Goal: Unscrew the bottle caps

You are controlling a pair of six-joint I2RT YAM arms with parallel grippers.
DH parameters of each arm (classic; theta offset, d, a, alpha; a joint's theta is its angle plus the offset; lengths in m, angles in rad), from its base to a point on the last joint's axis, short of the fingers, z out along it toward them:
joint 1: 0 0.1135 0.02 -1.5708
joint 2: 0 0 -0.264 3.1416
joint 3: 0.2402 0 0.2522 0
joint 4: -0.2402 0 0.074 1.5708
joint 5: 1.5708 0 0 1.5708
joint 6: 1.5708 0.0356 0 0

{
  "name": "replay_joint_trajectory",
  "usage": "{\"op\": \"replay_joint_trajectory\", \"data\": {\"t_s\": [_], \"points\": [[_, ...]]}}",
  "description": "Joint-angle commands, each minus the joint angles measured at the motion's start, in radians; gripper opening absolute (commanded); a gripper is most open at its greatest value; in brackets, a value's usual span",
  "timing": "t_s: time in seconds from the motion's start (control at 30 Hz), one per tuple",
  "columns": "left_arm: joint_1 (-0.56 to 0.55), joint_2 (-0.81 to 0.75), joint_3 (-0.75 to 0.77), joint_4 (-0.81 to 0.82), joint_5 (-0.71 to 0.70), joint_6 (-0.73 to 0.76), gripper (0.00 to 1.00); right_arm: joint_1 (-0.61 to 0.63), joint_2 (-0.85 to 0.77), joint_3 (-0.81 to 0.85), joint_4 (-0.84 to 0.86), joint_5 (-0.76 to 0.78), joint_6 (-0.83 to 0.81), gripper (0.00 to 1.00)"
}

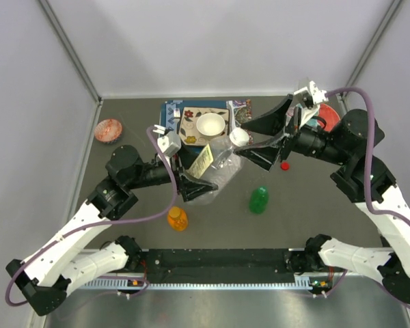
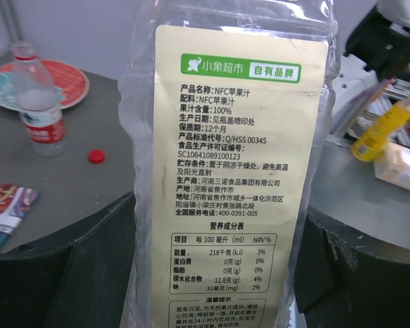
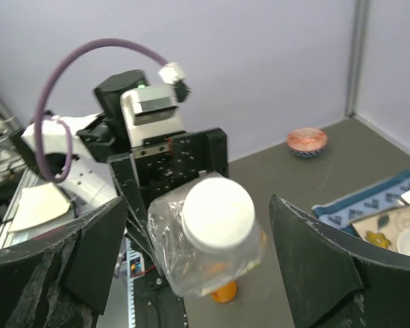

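Orange bottle point(image 1: 178, 218) stands nearest, at 7 o'clock of bench point(image 1: 314, 219) centre; green bottle point(image 1: 259, 199) at 4 o'clock. Left fingers point(image 2: 55, 273) clamp the larger clear bottle point(image 2: 239, 171). Red cap point(image 1: 285, 165) lies at 3 o'clock. Right fingers point(image 3: 328, 273) gape wide around that bottle's white cap point(image 3: 217, 213), not touching it.

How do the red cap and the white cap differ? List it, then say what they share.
The red cap lies loose on the table; the white cap sits on the large clear bottle that the left gripper holds. The red cap is clear of both grippers; the white cap sits between the jaws of the open right gripper. The white cap looks wider than the red cap. Both are round plastic caps.
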Motion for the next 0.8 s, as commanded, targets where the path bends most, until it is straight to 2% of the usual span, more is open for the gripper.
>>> {"op": "replay_joint_trajectory", "data": {"t_s": [0.0, 0.17, 0.33, 0.5, 0.77], "points": [[0.004, -0.010, 0.065, 0.041, -0.162, 0.104, 0.33, -0.006, 0.001, 0.087, -0.061, 0.206, 0.089, 0.87], [-0.040, -0.010, 0.083, -0.051, -0.324, 0.208, 0.33, -0.006, 0.046, 0.164, -0.126, 0.324, 0.194, 0.88], [-0.129, -0.010, 0.080, -0.070, -0.507, 0.273, 0.32, -0.005, 0.113, 0.190, -0.161, 0.347, 0.262, 0.81], [-0.174, -0.008, 0.076, -0.074, -0.575, 0.311, 0.33, -0.003, 0.142, 0.183, -0.171, 0.352, 0.287, 0.78], [-0.180, -0.007, 0.063, -0.071, -0.614, 0.320, 0.33, 0.001, 0.152, 0.150, -0.177, 0.363, 0.294, 0.73]]}}
